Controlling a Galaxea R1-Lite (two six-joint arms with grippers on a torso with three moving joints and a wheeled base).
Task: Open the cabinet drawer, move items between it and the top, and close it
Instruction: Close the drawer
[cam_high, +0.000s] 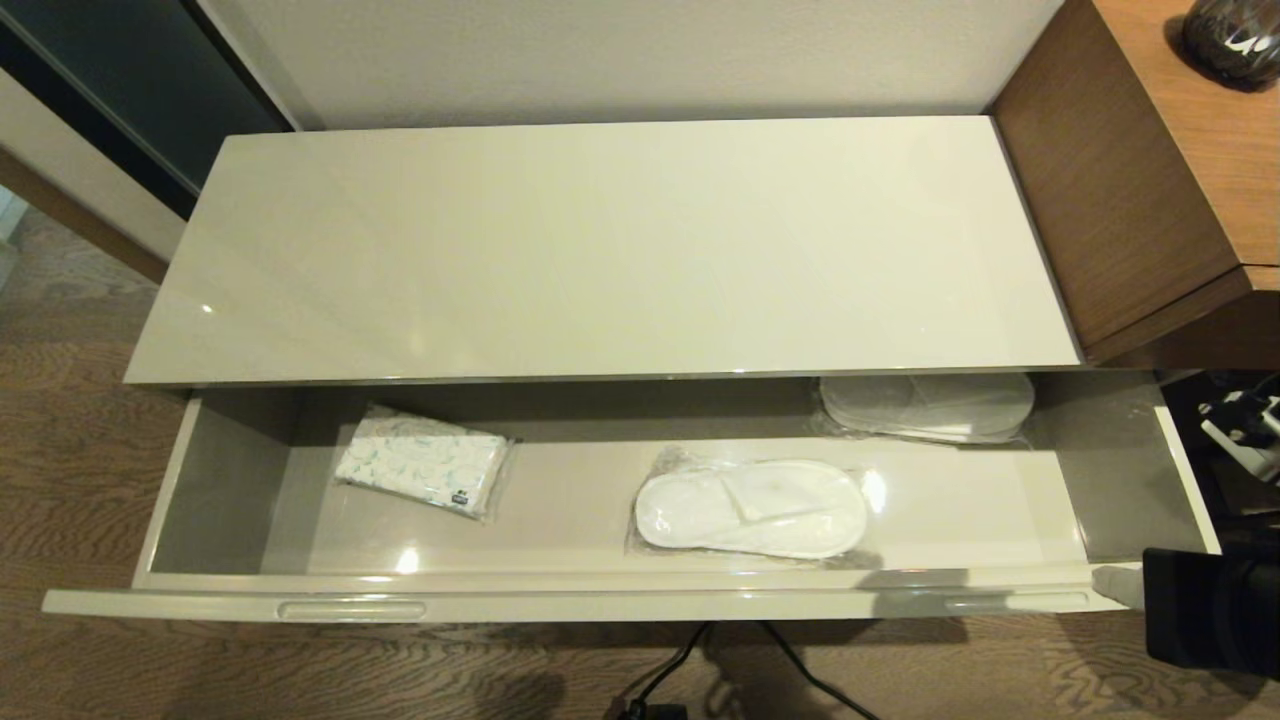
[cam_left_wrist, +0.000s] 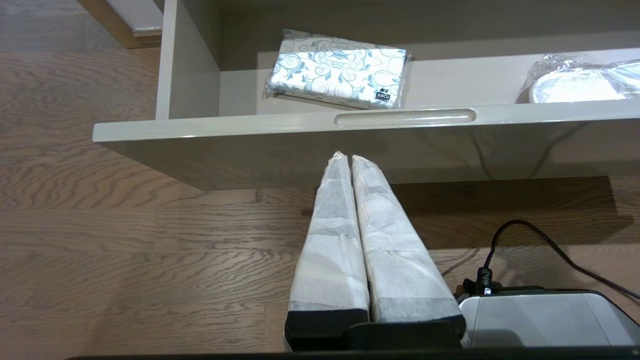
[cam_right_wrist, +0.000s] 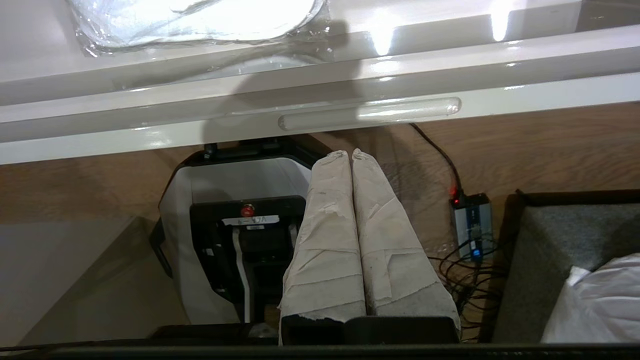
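The cabinet drawer (cam_high: 600, 603) stands pulled far out under the glossy cream top (cam_high: 600, 250), which is bare. A wrapped pair of white slippers (cam_high: 750, 508) lies flat on the drawer floor, right of the middle. A second wrapped pair (cam_high: 925, 405) lies at the back right, half under the top. My right gripper (cam_high: 1115, 585) is shut and empty at the drawer front's right end, just short of the right pull (cam_right_wrist: 370, 114). My left gripper (cam_left_wrist: 348, 157) is shut and empty, low before the drawer front near the left pull (cam_left_wrist: 404, 118); the head view does not show it.
A white-and-blue patterned packet (cam_high: 422, 462) lies in the drawer's left part. The taller brown wood-grain desk (cam_high: 1150, 170) adjoins the cabinet on the right, with a dark round object (cam_high: 1232, 35) on it. Below the drawer are wood floor, the robot base (cam_right_wrist: 235, 240) and cables (cam_right_wrist: 465, 260).
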